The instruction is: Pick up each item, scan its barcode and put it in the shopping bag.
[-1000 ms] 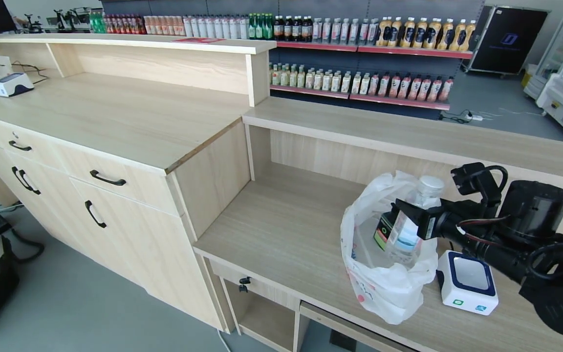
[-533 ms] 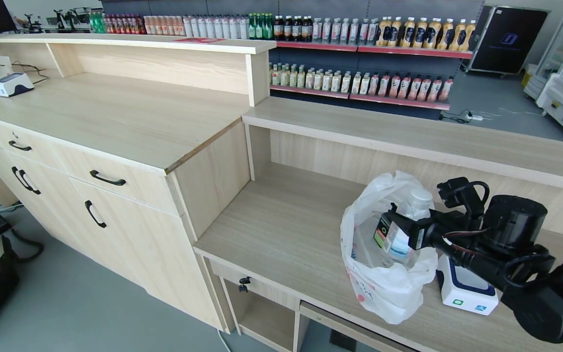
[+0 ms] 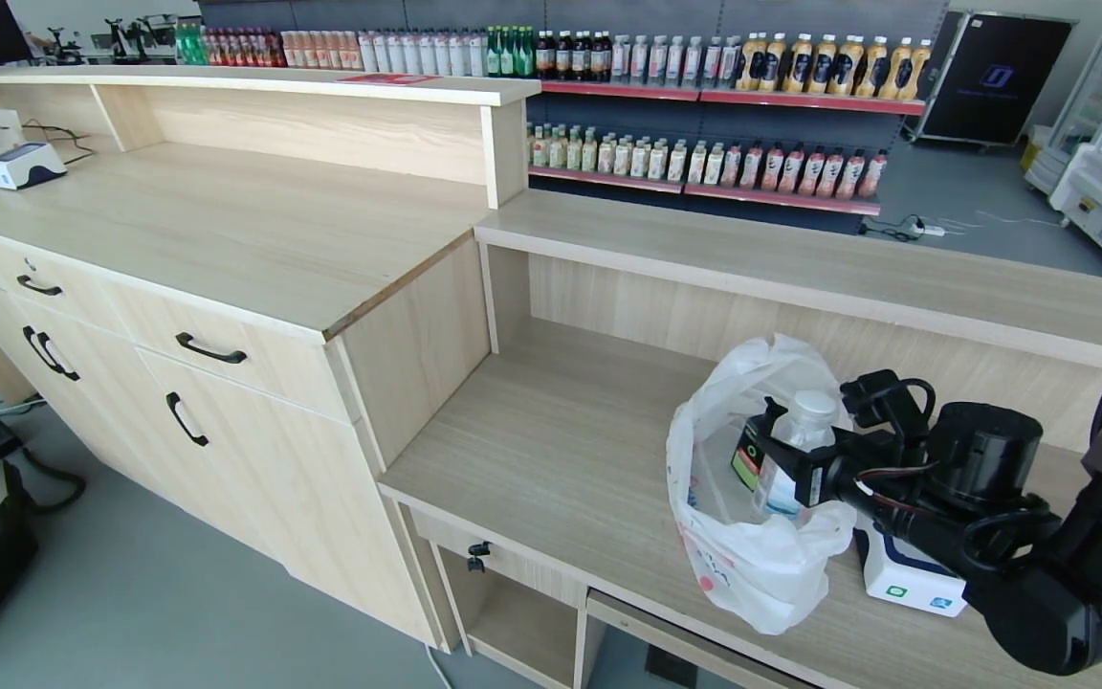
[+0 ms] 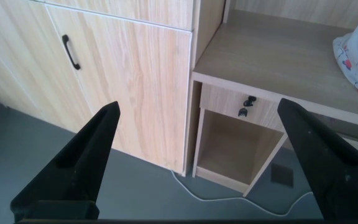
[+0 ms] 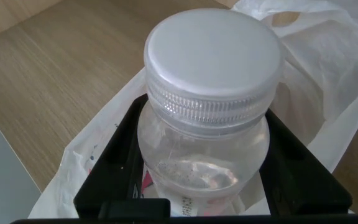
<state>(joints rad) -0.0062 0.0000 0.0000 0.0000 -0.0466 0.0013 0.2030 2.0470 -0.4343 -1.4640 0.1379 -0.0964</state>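
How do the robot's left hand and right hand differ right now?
The left hand is open and empty; the right hand is shut on a clear white-capped bottle. The left hand hangs over the floor beside the cabinet; the right hand is at the shopping bag's mouth. Both are black.

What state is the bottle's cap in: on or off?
On: the white cap sits closed on the bottle held in the right gripper.

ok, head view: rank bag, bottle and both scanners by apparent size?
1. shopping bag
2-3. bottle and near scanner: look alike, both partly hidden, so not ranked
4. far scanner: smallest, but farthest from the camera
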